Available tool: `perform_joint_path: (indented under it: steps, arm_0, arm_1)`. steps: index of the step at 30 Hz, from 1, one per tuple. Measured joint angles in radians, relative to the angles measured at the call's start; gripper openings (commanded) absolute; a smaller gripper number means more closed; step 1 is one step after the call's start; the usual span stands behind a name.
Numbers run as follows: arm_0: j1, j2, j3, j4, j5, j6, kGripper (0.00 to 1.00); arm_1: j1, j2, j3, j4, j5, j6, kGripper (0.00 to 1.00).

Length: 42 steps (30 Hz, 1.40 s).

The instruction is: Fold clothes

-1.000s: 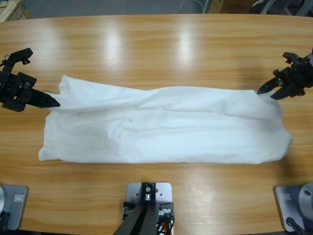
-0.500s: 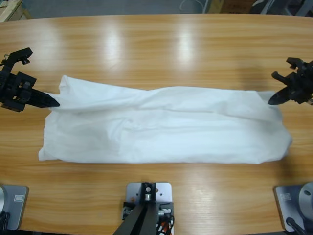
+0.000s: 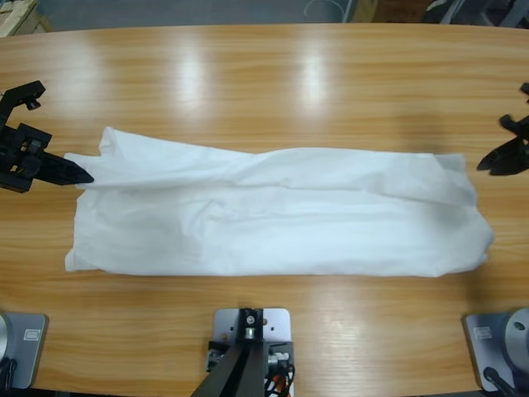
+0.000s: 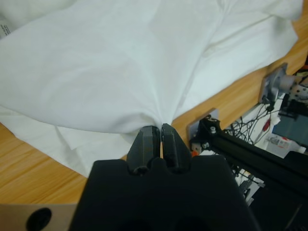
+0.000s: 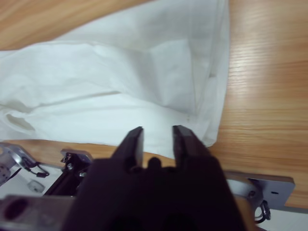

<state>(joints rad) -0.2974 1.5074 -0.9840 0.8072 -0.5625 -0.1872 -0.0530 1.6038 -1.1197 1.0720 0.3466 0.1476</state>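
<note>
Table: a long wooden table (image 3: 264,74) with bright light spots on its far half. The shirt is the only thing lying on it.

Things in the way: no object lies between the shirt and either gripper. The wood around the shirt is bare.

Shirt place: the white T-shirt (image 3: 273,215) lies in the middle of the table, a bit toward the near edge.

Shirt shape: it is folded into a long band. Its long side runs from the left of the high view to the right, along the table's length.

Shirt ends: the left end is wider, with a small pointed bit sticking up at the far left corner. The right end is rounded, and its near corner reaches out toward the table's right side.

Shirt top: soft creases run along the band. A tiny tag or print shows at one edge in the left wrist view, too small to read.

Left gripper: the left gripper (image 4: 156,132) is at the table's left side. Its two black jaws are pressed together on a pinch of the shirt's cloth, and the cloth pulls to a point there.

Right gripper: the right gripper (image 5: 155,137) is at the table's right side, just past the shirt's corner. Its jaws stand apart with nothing between them. It does not touch the shirt.

Under the table edge: a black frame (image 4: 250,154) and some wires (image 4: 250,120) show in the left wrist view.
</note>
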Motion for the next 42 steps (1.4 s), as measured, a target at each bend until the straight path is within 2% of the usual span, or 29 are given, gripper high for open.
perform_joint_path:
  steps: [13, 32, 42]
  arm_0:
    - [0.000, 0.000, 0.020, 0.000, 0.000, 0.013, 0.000]
    - [0.000, 0.000, 0.025, 0.000, -0.002, 0.020, 0.000]
    - [0.000, 0.001, 0.025, 0.000, -0.002, 0.022, 0.000]
  arm_1:
    - [0.000, -0.043, 0.000, -0.007, 0.001, 0.000, 0.876]
    - [0.001, 0.118, 0.017, -0.117, 0.005, -0.016, 0.875]
    - [0.007, 0.124, 0.044, -0.128, 0.009, -0.030, 0.876]
